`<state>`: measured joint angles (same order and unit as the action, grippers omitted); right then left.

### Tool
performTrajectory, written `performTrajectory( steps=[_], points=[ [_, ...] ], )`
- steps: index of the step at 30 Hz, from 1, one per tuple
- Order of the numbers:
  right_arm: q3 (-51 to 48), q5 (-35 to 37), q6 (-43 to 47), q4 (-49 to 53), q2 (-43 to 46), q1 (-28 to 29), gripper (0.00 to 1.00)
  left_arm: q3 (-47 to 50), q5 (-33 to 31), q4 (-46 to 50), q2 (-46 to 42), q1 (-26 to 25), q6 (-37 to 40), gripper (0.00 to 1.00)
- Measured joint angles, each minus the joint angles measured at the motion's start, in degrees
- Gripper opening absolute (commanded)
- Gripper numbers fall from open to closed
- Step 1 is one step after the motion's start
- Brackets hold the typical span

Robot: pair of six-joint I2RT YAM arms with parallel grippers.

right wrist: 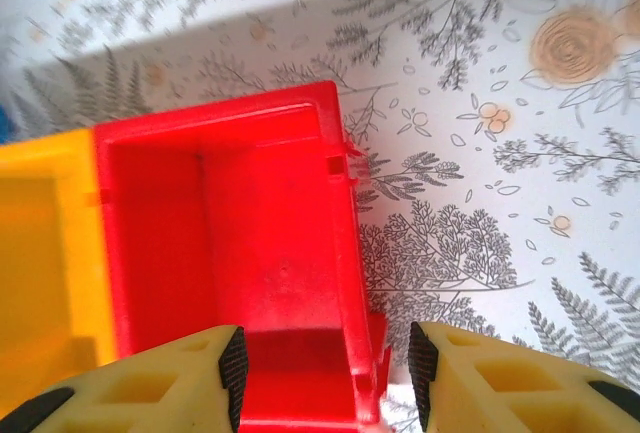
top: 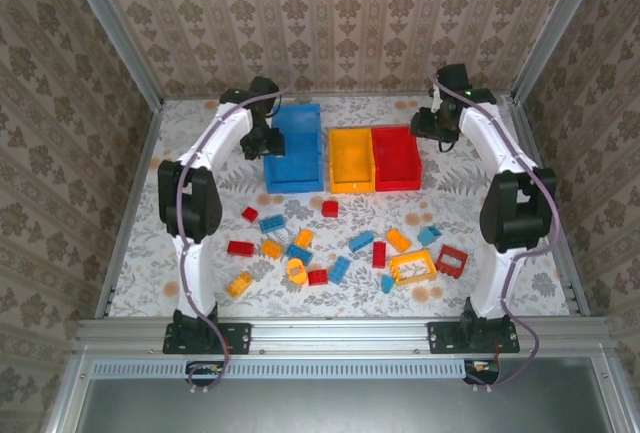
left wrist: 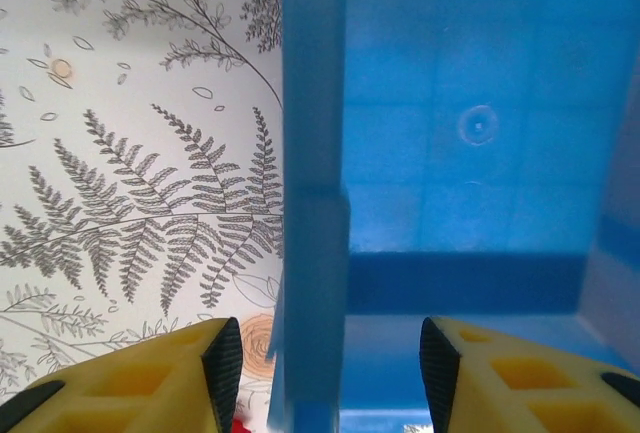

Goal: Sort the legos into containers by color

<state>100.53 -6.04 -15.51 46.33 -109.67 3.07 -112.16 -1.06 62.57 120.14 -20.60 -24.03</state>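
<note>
My left gripper (left wrist: 330, 358) gapes wide over the blue bin (left wrist: 470, 133) at its 9 o'clock wall. My right gripper (right wrist: 325, 368), equally wide, hangs over the red bin (right wrist: 215, 243) at 3 o'clock.

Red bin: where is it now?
In the top view, Red bin sits on the table, far side, right of centre, touching the yellow bin on its left. The open right end effector hangs above its right wall.
</note>
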Motion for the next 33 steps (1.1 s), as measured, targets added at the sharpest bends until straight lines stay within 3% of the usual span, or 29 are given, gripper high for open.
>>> performTrajectory(
  steps=[6, 12, 18, 21, 25, 29, 33],
  points=[
    [-6.7, 0.0, -4.1, -1.8, 8.4, 0.1, 0.49, 3.3, 1.0, -1.5, -8.9, 0.0, -1.4, 0.52],
    [-15.8, -0.7, -7.6, -3.3, 18.0, 1.1, 0.49, 14.2, 3.0, -4.3, -20.7, -1.5, -2.6, 0.48],
    [-25.0, -2.6, -10.7, -4.9, 29.5, 4.8, 0.50, 26.2, 4.7, -5.9, -28.8, -9.0, -2.1, 0.48],
    [-29.3, -3.5, -11.9, -6.1, 34.1, 9.4, 0.54, 32.5, 4.7, -5.5, -31.5, -12.7, -3.6, 0.52],
    [-36.6, -7.6, -13.4, -10.4, 38.7, 17.2, 0.60, 43.4, 4.7, -5.2, -36.5, -14.6, -11.3, 0.55],
    [-43.3, -14.9, -14.4, -16.4, 39.9, 23.5, 0.73, 51.5, 4.7, -5.8, -41.1, -15.5, -22.5, 0.60],
    [-44.3, -20.0, -13.1, -18.9, 39.5, 27.3, 0.75, 56.3, 4.7, -8.2, -44.3, -15.7, -34.8, 0.63]
  ],
)
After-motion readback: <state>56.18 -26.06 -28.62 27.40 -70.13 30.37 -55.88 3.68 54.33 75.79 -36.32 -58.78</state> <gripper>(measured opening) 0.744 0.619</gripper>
